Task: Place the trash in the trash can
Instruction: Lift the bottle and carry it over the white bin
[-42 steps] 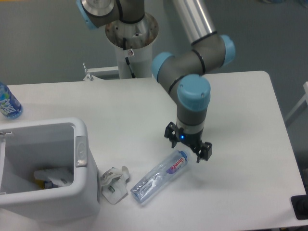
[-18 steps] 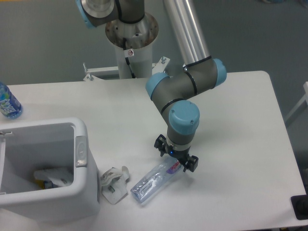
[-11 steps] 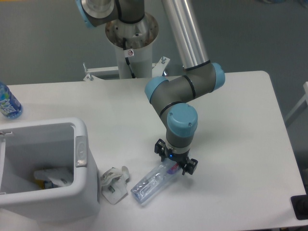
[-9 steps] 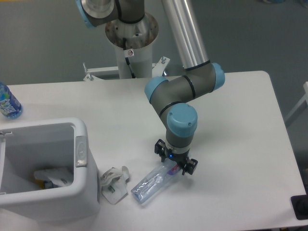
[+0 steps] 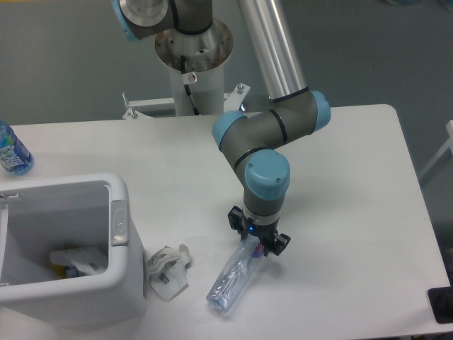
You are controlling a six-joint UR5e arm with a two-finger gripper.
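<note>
A clear plastic water bottle [image 5: 232,280] lies on the white table, slanting from upper right to lower left. Its cap end sits under my gripper [image 5: 256,244], which points straight down. The jaws look closed across the bottle's upper end, and the gripper body hides the cap. The small crumpled white wrapper [image 5: 167,273] with green marks lies to the left of the bottle, right beside the trash can. The white boxy trash can [image 5: 78,304] stands at the front left with its grey latch [image 5: 119,221] on the rim. Some crumpled pieces lie inside it.
A bluish bottle [image 5: 10,150] with a blue-and-white label stands at the table's far left edge, behind the can. The robot's white base column [image 5: 192,67] rises at the back centre. The table's front edge runs close below the water bottle.
The gripper came down and left onto the bottle's cap end. In the last half second the bottle's free end swung toward the front edge, so it now lies steeper.
</note>
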